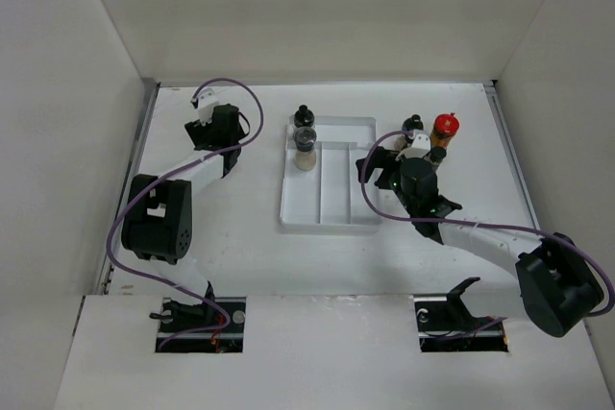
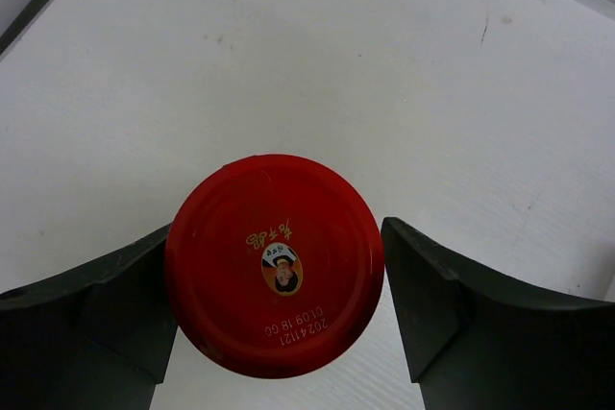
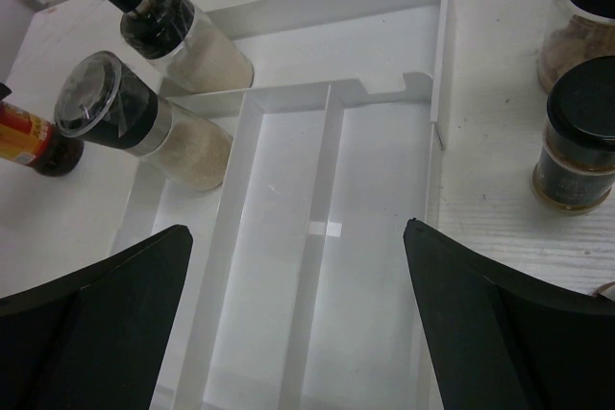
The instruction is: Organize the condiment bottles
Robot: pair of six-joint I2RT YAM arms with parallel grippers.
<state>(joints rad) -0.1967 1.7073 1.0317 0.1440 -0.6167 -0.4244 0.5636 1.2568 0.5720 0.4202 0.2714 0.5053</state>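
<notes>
My left gripper (image 2: 278, 228) stands around the red cap (image 2: 274, 261) of an upright bottle at the far left of the table. The left finger touches the cap and a thin gap shows at the right finger. In the top view this gripper (image 1: 219, 127) hides the bottle. My right gripper (image 3: 298, 228) is open and empty over the white divided tray (image 3: 384, 266). It shows in the top view (image 1: 366, 172) at the tray's right edge. A slim black-capped bottle (image 3: 173, 31) and a clear-capped pale bottle (image 3: 135, 117) stand in the tray's far-left part.
Right of the tray (image 1: 327, 213) stand a red-capped amber bottle (image 1: 445, 127) and two black-capped bottles (image 1: 413, 125) (image 1: 437, 154). Two of them show in the right wrist view (image 3: 575, 141) (image 3: 588, 16). An amber bottle with a red label (image 3: 29, 141) is at its left edge. White walls enclose the table.
</notes>
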